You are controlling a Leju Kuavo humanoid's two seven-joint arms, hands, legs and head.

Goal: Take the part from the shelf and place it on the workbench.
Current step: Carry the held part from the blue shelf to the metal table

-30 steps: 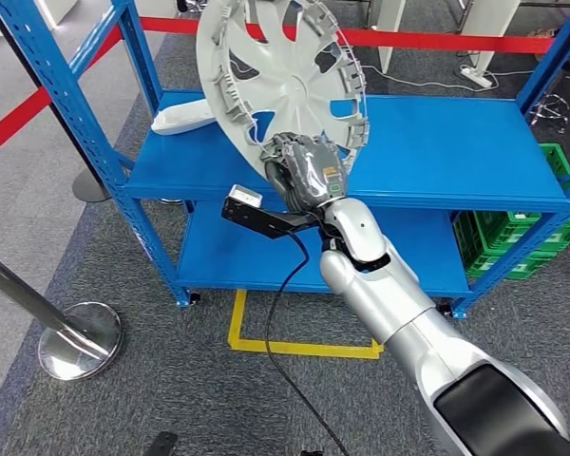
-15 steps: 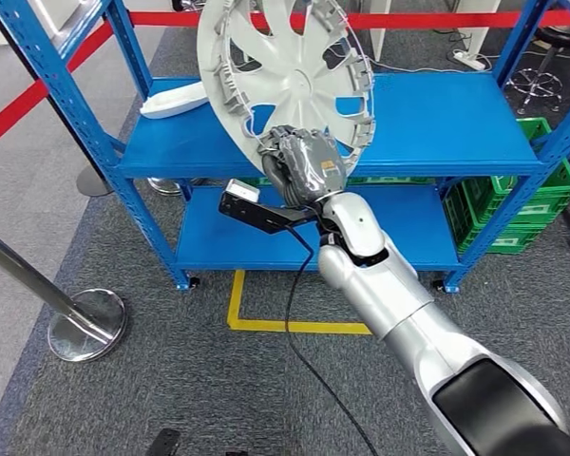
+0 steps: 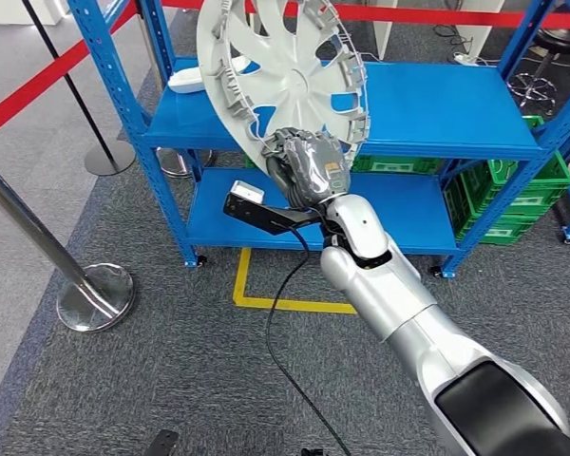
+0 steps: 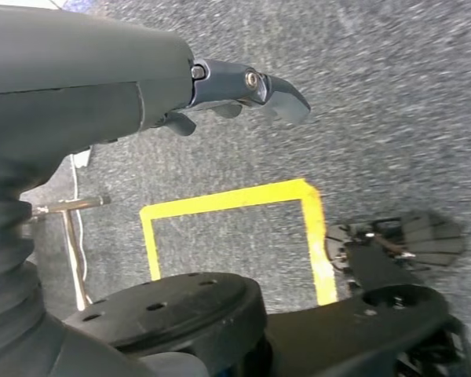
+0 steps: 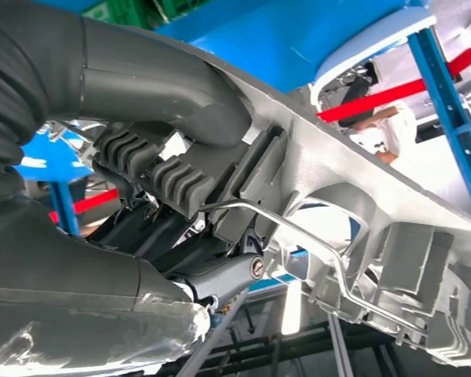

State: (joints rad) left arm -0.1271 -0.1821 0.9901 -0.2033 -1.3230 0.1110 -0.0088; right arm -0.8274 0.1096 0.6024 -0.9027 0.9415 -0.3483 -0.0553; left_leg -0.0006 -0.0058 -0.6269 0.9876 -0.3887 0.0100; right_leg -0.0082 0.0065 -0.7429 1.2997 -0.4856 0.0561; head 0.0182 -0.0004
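1. We see the right hand (image 3: 305, 169) closed on the lower rim of a silver wheel cover (image 3: 286, 76), held up in the air in front of the blue shelf (image 3: 440, 119), tilted, inner ribbed side toward us.
2. In the right wrist view the thumb and fingers (image 5: 162, 177) clamp the rim of the wheel cover (image 5: 363, 236) from both sides, next to its clip tabs and wire retaining ring.
3. The left hand (image 4: 245, 90) hangs over the grey carpet by a yellow floor marking (image 4: 233, 204); it holds nothing, fingers loosely extended.
4. Handling, our guess: thin moulded plastic, light, fairly stiff but flexes at the spokes; clip tabs look breakable. It is wide and held by one edge, so it may swing or twist in the grasp.
5. Best hold, we think: the thick outer rim between tabs, as now; not the wire ring or the spokes.
6. A white part (image 3: 196, 79) lies on the shelf's upper board, and a green crate (image 3: 511, 204) sits behind the lower one.
7. A stanchion base (image 3: 96, 296) stands on the carpet to the left. No table in sight, so placing is not yet done.
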